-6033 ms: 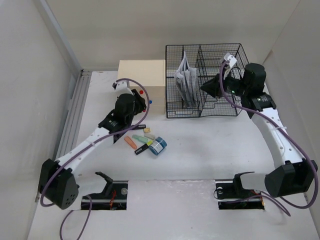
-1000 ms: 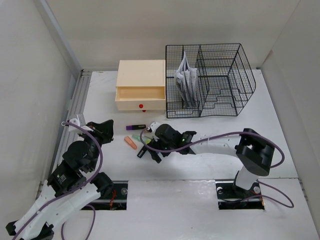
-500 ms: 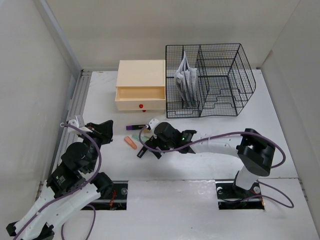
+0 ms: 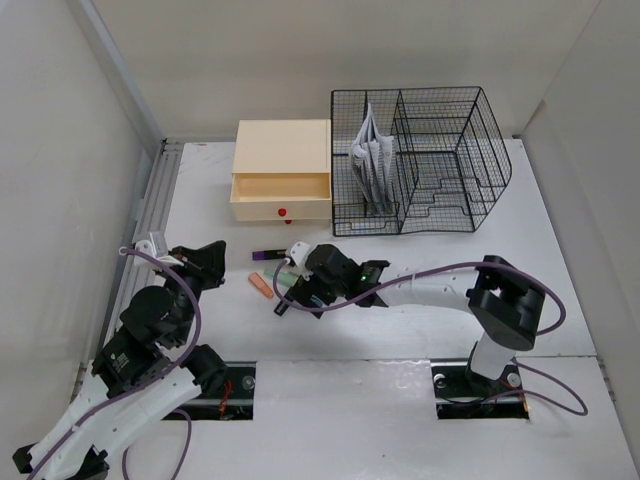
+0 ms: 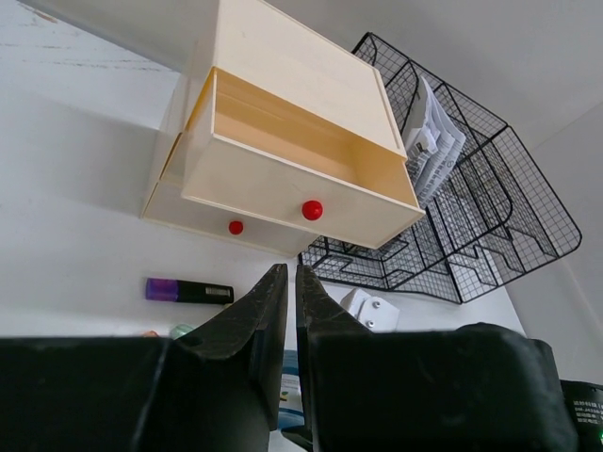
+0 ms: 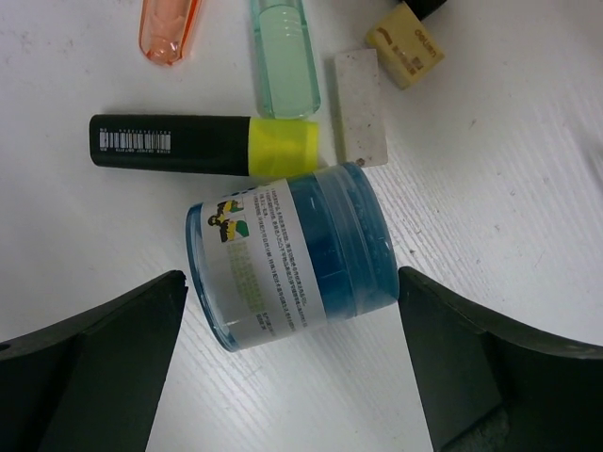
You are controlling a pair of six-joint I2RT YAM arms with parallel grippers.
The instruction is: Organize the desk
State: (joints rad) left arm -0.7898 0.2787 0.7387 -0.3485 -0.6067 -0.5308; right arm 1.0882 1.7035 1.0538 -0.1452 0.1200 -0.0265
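Observation:
On the white desk (image 4: 420, 260) lies a small pile of stationery. My right gripper (image 6: 290, 282) hovers open just over it, its fingers on either side of a blue jar (image 6: 292, 252) that lies on its side, not touching it. Beside the jar are a black highlighter with a yellow cap (image 6: 203, 146), a pale green marker (image 6: 283, 61), an orange marker (image 6: 168, 28), a white eraser (image 6: 362, 108) and a yellow eraser (image 6: 405, 45). My left gripper (image 5: 287, 275) is shut and empty, raised at the near left (image 4: 215, 250).
A cream drawer box (image 4: 282, 170) stands at the back with its upper drawer (image 5: 292, 179) pulled open. To its right, a black wire rack (image 4: 420, 160) holds papers (image 4: 372, 165). A purple marker (image 4: 270, 255) lies apart from the pile. Grey rails (image 4: 150, 215) run along the left edge.
Since six seconds ago both arms have come forward from the back and the upper drawer now stands open. In the last second my right gripper edged slightly left over the pile.

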